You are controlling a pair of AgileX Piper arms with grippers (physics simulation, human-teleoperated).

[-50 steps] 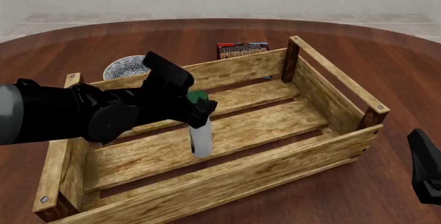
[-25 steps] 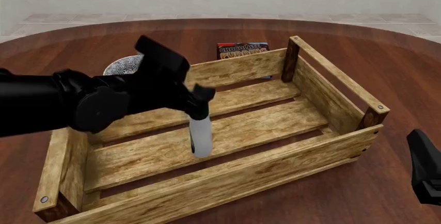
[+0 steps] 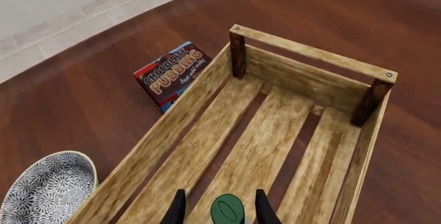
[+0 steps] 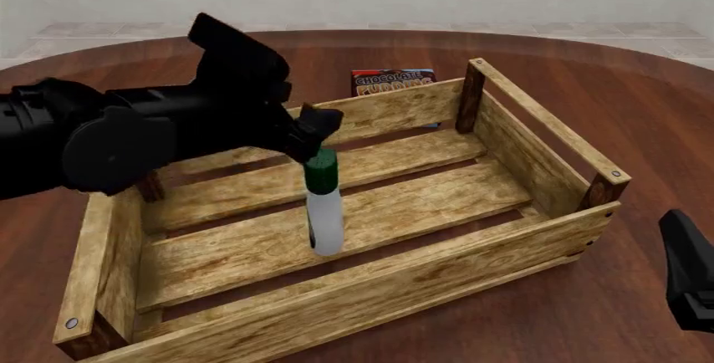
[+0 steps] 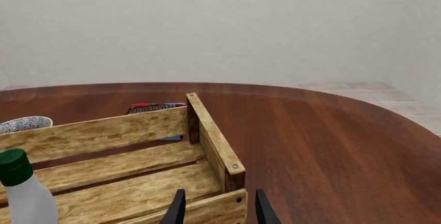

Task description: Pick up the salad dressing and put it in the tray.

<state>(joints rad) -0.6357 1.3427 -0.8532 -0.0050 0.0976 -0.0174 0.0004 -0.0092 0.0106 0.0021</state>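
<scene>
in tray (image 4: 558, 166), dressing (image 4: 323, 212) upright, left pincer (image 4: 316, 129) open

Salad dressing (image 5: 24, 195) upright inside tray (image 5: 214, 144), beyond parted tool (image 5: 216, 208).

Glossy blk arms (image 4: 112, 133), angular housings

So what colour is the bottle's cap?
Dark green; the cap shows best in the right wrist view.
</scene>
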